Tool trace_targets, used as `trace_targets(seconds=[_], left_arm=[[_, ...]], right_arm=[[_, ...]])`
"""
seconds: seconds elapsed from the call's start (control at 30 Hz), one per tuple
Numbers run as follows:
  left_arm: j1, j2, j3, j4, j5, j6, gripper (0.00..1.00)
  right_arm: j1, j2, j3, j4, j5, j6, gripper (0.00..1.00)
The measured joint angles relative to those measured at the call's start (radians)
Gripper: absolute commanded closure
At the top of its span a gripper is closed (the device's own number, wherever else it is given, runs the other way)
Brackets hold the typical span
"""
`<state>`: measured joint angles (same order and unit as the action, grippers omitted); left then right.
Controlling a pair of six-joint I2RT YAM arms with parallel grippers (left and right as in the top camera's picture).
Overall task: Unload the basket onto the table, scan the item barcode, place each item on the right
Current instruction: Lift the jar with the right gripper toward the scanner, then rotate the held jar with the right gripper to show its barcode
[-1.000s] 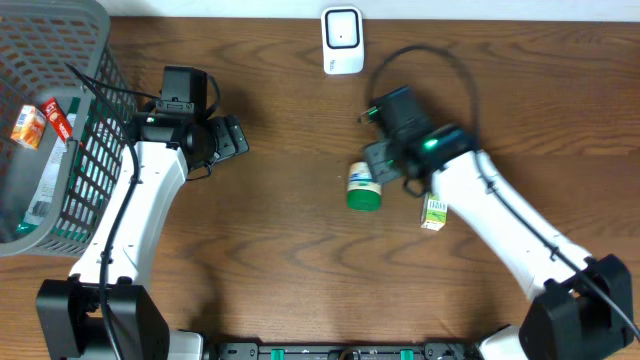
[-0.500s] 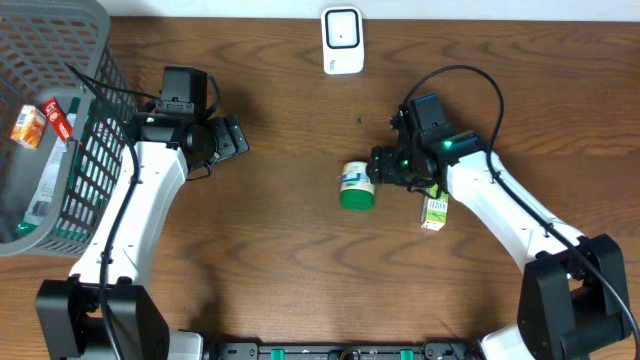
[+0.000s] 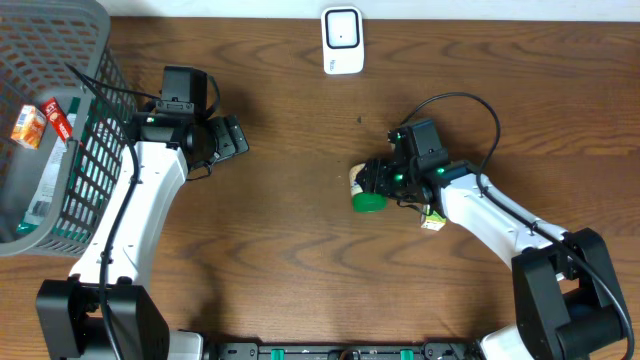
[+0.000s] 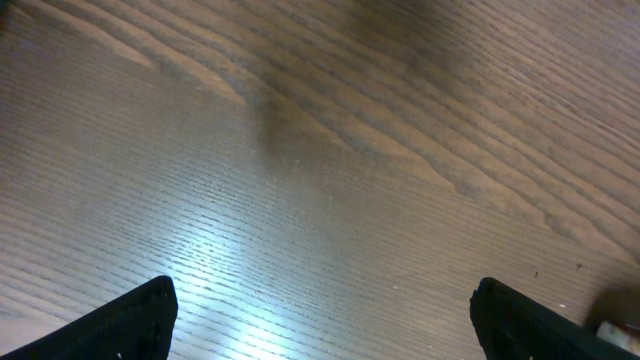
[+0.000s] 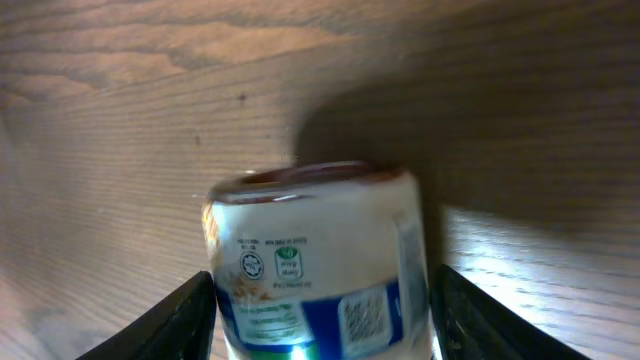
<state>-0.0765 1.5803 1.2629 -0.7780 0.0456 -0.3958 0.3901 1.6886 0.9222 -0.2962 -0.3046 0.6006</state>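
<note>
The item is a white jar (image 3: pixel 362 182) with a green lid and a blue-banded label, lying on its side mid-table. In the right wrist view the jar (image 5: pixel 315 250) fills the space between my fingers, a small square code patch (image 5: pixel 362 316) facing the camera. My right gripper (image 3: pixel 378 180) (image 5: pixel 322 305) is part open around the jar, one finger on each side. The white scanner (image 3: pixel 342 40) stands at the table's far edge, well apart from the jar. Over bare wood at the left, my left gripper (image 3: pixel 235 137) (image 4: pixel 325 315) is open and holds nothing.
A small green and white carton (image 3: pixel 433 213) lies just right of the jar, under the right arm. A grey wire basket (image 3: pixel 85 150) with a few packaged goods (image 3: pixel 30 125) stands at the far left, beside the left arm.
My right gripper swung from the jar's right side down onto it and stayed part open around it. The jar shifted slightly to the right. The left arm has not moved.
</note>
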Motion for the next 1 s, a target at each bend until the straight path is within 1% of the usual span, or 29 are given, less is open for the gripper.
trace_targets(seconds=[0.27,0.43,0.63,1.0], left_arm=[[0.0,0.0,0.0,0.0,0.0,0.0,0.05],[0.0,0.0,0.0,0.0,0.0,0.0,0.05],[0.0,0.0,0.0,0.0,0.0,0.0,0.05],[0.0,0.0,0.0,0.0,0.0,0.0,0.05]], right_arm=[[0.059,0.0,-0.004,0.031,0.013,0.018,0.36],[0.106,0.0,-0.008,0.039,0.059,0.018,0.36],[0.149,0.0,-0.008,0.047,0.122,0.018,0.38],[0.199,0.0,-0.009,0.075,0.214,0.018,0.35]])
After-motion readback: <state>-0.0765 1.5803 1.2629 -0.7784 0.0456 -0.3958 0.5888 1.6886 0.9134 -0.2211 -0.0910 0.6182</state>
